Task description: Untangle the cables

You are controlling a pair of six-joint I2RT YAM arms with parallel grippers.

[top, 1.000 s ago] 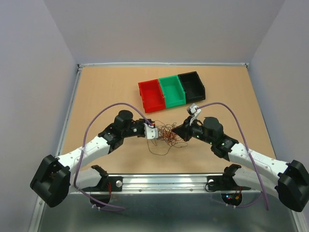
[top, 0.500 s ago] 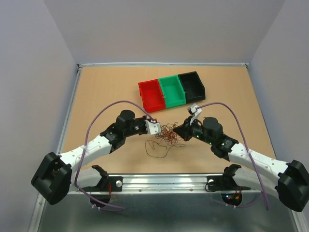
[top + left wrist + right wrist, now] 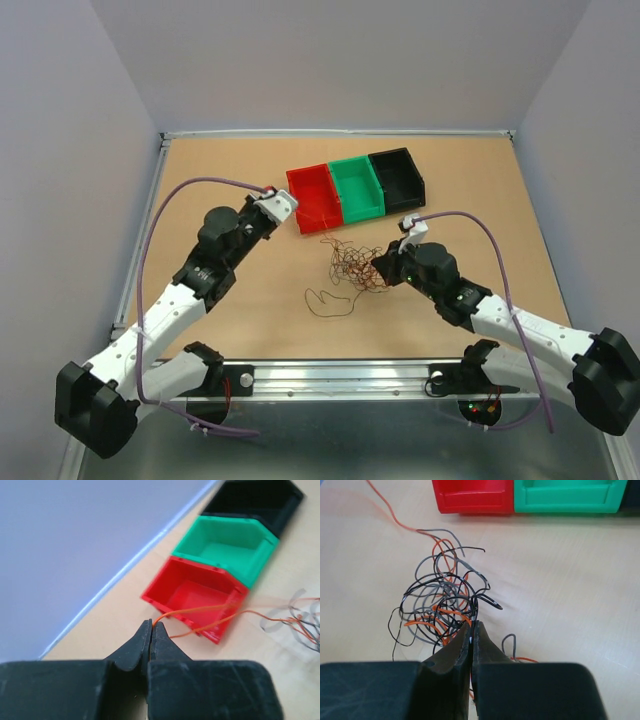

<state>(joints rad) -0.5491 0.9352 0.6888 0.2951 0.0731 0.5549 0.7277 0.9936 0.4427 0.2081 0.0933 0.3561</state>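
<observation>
Cables near red bin, pinched by right fingers as anchor; left fingers pinch orange strand to pull free.

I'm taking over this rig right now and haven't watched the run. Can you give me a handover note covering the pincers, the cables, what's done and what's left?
Pincers: the left pincer is shut on one orange wire, held up beside the red bin. The right pincer is shut on strands at the right edge of the tangle.
Cables: the tangle lies on the table, on the near side of the bins.
Done: nothing is sorted; the red bin and green bin look empty.
Left: the orange wire runs back into the tangle, and everything else is knotted.
</observation>
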